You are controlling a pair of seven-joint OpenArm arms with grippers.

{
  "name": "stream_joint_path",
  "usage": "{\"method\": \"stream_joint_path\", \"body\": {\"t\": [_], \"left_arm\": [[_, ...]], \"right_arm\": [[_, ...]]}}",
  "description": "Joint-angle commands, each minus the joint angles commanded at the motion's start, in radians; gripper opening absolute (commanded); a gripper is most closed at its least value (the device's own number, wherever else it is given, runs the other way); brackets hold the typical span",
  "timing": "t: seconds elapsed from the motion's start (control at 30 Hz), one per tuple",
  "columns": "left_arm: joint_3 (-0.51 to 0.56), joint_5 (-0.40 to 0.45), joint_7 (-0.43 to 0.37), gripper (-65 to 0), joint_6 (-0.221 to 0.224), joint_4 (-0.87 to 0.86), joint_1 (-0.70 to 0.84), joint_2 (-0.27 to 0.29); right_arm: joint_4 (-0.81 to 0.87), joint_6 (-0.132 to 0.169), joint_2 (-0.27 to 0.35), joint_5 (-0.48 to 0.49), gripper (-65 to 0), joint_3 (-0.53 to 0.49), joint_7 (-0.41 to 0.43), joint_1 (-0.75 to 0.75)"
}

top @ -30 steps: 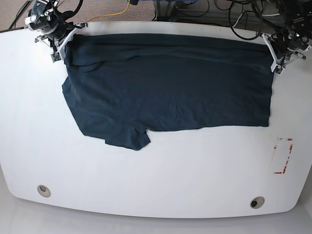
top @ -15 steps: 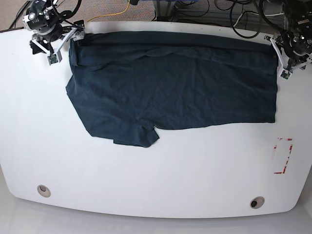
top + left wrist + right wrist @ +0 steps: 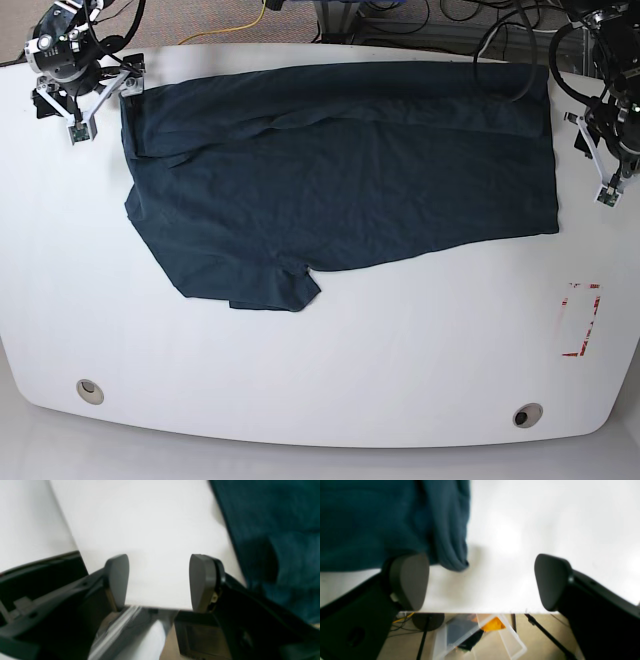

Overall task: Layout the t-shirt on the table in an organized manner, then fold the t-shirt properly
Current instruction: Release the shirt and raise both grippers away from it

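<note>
The navy t-shirt (image 3: pixel 340 170) lies spread across the far half of the white table (image 3: pixel 300 380), limp and light, best pinched at hem corners, as the left gripper (image 3: pixel 604 160) and right gripper (image 3: pixel 88 105) hang beside it, jaws apart, empty.

Dark navy t-shirt (image 3: pixel 340 170) lies spread, wrinkled, across the white table's (image 3: pixel 320 370) far half.
</note>
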Motion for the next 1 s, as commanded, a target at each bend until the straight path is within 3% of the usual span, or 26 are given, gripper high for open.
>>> {"method": "stream_joint_path", "body": {"t": [0.17, 0.4, 0.5, 0.73, 1.0], "left_arm": [[0.006, 0.003, 0.000, -28.9, 0.000, -0.002, -0.046, 0.000], [0.092, 0.003, -0.002, -29.0, 0.000, -0.003, -0.081, 0.011], [0.126, 0.003, 0.000, -29.0, 0.000, -0.003, -0.080, 0.055], [0.146, 0.000, 0.014, -29.0, 0.000, 0.000, 0.000, 0.147], [0.092, 0.037, -0.106, -29.0, 0.000, -0.005, 0.017, 0.181]], "right_arm": [[0.000, 0.000, 0.000, 0.000, 0.0, 0.003, -0.041, 0.000], [-0.002, 0.000, -0.003, 0.000, 0.0, 0.094, -0.043, 0.078], [-0.003, 0.000, 0.002, -0.005, 0.0, 0.103, -0.043, 0.138], [-0.005, 0.000, -0.002, -0.005, 0.0, 0.075, -0.046, 0.265], [-0.086, 0.000, -0.026, -0.012, 0.0, -0.029, -0.041, 0.454]]}}
